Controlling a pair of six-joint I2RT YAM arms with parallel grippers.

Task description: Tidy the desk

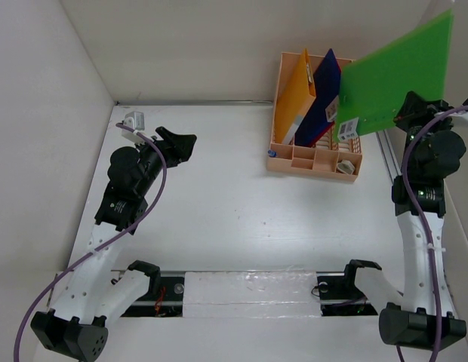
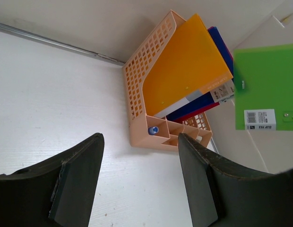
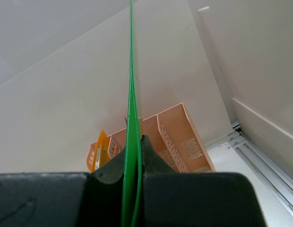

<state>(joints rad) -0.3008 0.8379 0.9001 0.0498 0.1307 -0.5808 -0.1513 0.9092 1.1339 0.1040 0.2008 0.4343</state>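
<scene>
The white counter (image 1: 241,226) lies open across its middle, walled on the left and far sides, with a taped rail (image 1: 249,290) along the near edge. Over its far-left part the left end effector (image 1: 180,143) gapes wide, holding nothing. The right end effector (image 1: 406,113) pinches a green folder (image 1: 396,72) above the peach file rack (image 1: 309,169) at far right.
</scene>
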